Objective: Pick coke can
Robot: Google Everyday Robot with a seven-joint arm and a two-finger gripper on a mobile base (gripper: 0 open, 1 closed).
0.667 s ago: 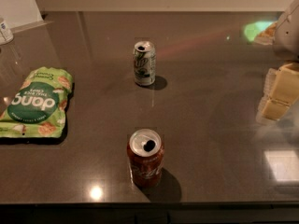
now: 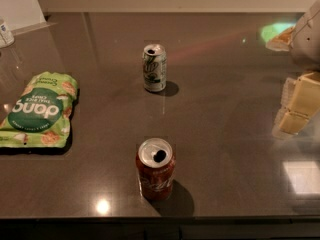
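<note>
**A:** Two cans and one bag on the table (image 2: 235,59), then. Where did each sit?

**B:** Take the coke can (image 2: 156,170) as the mark; it stood upright near the front edge. The green snack bag (image 2: 40,109) lay flat, well to its left and a little behind. The white-and-green can (image 2: 154,67) stood straight behind it, well apart. The gripper (image 2: 299,106) hung far to its right and somewhat behind, at the picture's edge. It was open.

**A:** What might have gone wrong?

**B:** I judged that a long sideways reach was needed. A low or crooked approach could have knocked the coke can over, or off the front edge. Heading for the rear can would have been the wrong pick.

**A:** And the contents?

**B:** Both cans' tops were opened and showed only dark holes. Any liquid was hidden, so a tip could have spilled it. The bag's contents were not visible.
</note>
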